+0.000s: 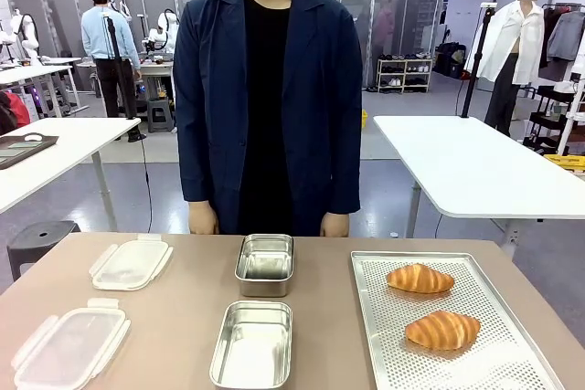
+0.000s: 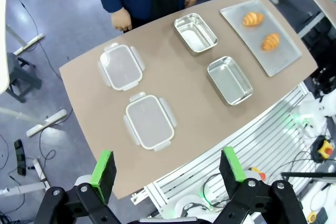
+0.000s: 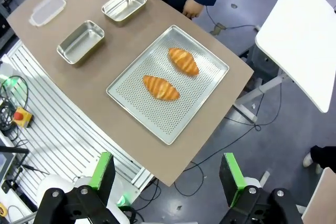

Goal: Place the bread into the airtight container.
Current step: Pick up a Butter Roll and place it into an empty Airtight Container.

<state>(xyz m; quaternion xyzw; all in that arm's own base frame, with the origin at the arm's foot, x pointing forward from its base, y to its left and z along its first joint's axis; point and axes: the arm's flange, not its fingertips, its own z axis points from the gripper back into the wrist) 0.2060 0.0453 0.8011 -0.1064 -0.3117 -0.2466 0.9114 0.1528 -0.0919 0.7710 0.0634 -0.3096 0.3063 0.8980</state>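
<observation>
Two golden bread rolls lie on a perforated metal tray [image 1: 494, 367] at the right of the brown table, one farther [image 1: 420, 279] and one nearer [image 1: 442, 330]. Two steel containers stand at the table's middle, one near the person [image 1: 265, 263] and one closer to me [image 1: 252, 344]. From high above the table, my left gripper [image 2: 167, 170] hangs open, with the containers [image 2: 195, 32] [image 2: 229, 80] far below. My right gripper [image 3: 167, 173] is also open, high over the tray [image 3: 173, 114] and its bread [image 3: 160, 87] [image 3: 183, 60].
Two clear plastic lids [image 1: 132, 263] [image 1: 70, 348] lie at the table's left. A person in a dark blue coat stands at the far edge, hands [image 1: 203, 218] [image 1: 335, 224] hanging by the table. White tables stand farther back on both sides.
</observation>
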